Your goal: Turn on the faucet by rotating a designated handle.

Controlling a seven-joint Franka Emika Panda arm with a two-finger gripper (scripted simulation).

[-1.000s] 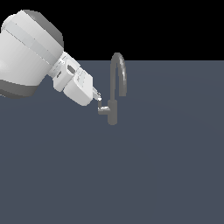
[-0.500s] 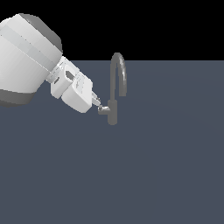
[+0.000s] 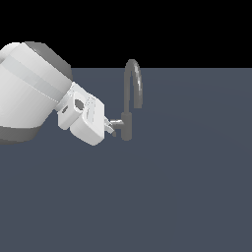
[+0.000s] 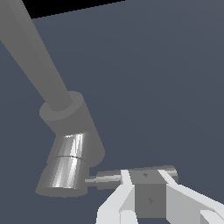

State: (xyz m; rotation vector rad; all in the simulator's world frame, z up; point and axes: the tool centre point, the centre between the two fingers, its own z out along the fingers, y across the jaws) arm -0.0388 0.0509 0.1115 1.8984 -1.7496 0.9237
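In the exterior view, the white arm (image 3: 34, 96) is cut off by the picture's left edge. The gripper (image 3: 111, 129) covers the outer end of the handle (image 3: 117, 122), so its grip cannot be judged there. In the wrist view, the faucet (image 4: 65, 144) spout runs out of frame, and the fingers (image 4: 118, 201) are cropped.

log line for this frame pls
phase: contact | gripper: fingers straddling handle, closure unclear | faucet: upright | handle: sticks out sideways from base toward gripper

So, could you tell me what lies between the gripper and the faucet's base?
Only the handle: in the wrist view it runs from the faucet base to the gripper fingers.
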